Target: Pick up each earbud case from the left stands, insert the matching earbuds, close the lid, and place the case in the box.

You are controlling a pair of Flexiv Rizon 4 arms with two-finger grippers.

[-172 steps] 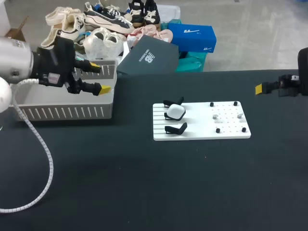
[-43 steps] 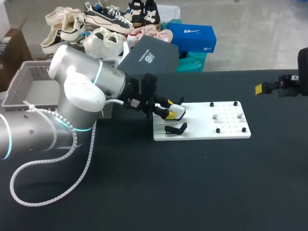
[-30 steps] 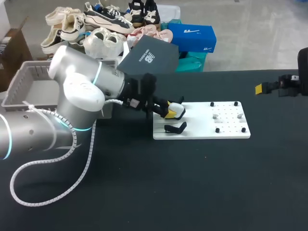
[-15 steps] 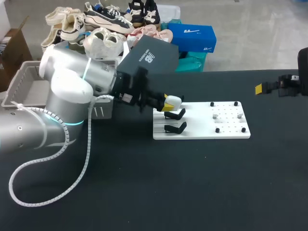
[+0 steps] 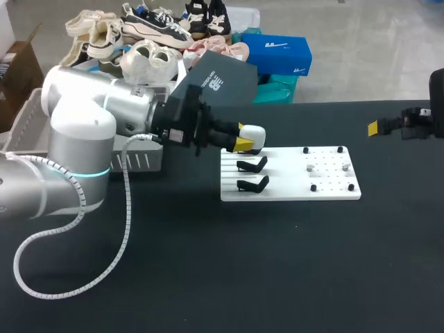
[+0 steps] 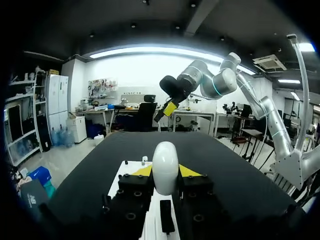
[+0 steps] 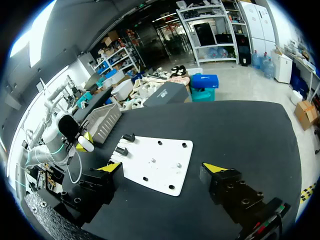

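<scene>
Our left gripper (image 5: pixel 243 137) is clamped on the white earbud case (image 5: pixel 252 132), one yellow tip on each side, and holds it in the air over the far left corner of the white board (image 5: pixel 291 182). We cannot tell whether the lid is open or closed. In the left wrist view the case blocks much of the board ahead. Two black stands (image 5: pixel 253 175) show plainly on the board's left part; whatever sits right behind the gripper is hidden. On the right part are small black pegs (image 5: pixel 313 188) and a couple of pale bits (image 5: pixel 311 167), too small to identify. The grey basket (image 5: pixel 139 161) is mostly covered by our left arm (image 5: pixel 83 132), with only a slatted wall showing. Our right gripper (image 7: pixel 164 167) is cut off at the head view's right edge; its wrist view shows the fingers spread wide, gripping nothing, well apart from the board. Everything sits on a black table (image 5: pixel 277 263).
</scene>
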